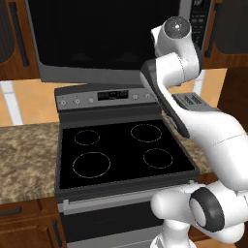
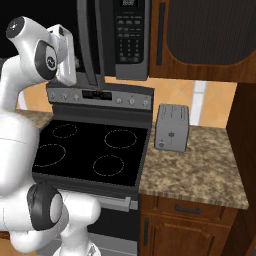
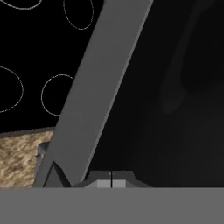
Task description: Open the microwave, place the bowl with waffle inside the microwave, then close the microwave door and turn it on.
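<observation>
One microwave [image 1: 106,38] is hanging above one stove [image 1: 121,150] showing four burner rings; its microwave door [image 2: 90,40] is standing ajar. One toaster [image 2: 172,127] is sitting on the tabletop [image 2: 200,170]. Keypad writing unreadable. Gripper [image 3: 110,180] is sitting closed, empty, by the door edge.

The microwave [image 2: 112,35] hangs above the stove [image 2: 90,150], toaster [image 2: 172,127] right.

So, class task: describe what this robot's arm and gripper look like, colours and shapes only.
The arm is built of glossy white, rounded segments joined by dark grey ring joints and round end caps. One forearm link carries a long dark grey panel along its side. The gripper ends in two small dark grey finger tips with paler flat faces. No cables are visible.
</observation>
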Tool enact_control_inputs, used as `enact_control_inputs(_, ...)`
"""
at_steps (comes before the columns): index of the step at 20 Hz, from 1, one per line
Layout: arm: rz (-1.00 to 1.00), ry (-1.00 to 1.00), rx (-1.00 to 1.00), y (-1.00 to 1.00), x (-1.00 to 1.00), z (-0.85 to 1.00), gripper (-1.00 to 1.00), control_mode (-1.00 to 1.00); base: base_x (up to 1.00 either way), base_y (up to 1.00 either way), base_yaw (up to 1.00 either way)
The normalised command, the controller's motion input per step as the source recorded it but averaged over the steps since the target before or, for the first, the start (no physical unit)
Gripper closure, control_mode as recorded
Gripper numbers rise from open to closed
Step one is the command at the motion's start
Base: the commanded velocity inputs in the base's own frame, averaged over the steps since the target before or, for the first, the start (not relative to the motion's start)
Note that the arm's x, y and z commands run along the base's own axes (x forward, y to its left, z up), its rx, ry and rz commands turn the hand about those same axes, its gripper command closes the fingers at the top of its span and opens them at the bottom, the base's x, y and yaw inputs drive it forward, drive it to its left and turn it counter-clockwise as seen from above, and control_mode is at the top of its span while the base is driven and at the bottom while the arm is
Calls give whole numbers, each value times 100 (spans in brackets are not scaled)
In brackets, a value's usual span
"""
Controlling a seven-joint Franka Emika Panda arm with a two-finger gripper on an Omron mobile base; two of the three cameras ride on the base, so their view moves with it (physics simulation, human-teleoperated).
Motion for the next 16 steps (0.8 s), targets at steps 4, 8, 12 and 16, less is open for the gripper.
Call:
enact_control_inputs(4, 0, 9, 1, -16, 100, -13, 100, -100, 0, 0, 0)
enact_control_inputs(8, 0, 2, 0, -1, 100, -14, 100, -100, 0, 0, 0)
enact_control_inputs(12, 0, 1, 0, 0, 100, -20, 100, -100, 0, 0, 0)
enact_control_inputs(16, 0, 2, 0, 0, 100, -31, 100, -100, 0, 0, 0)
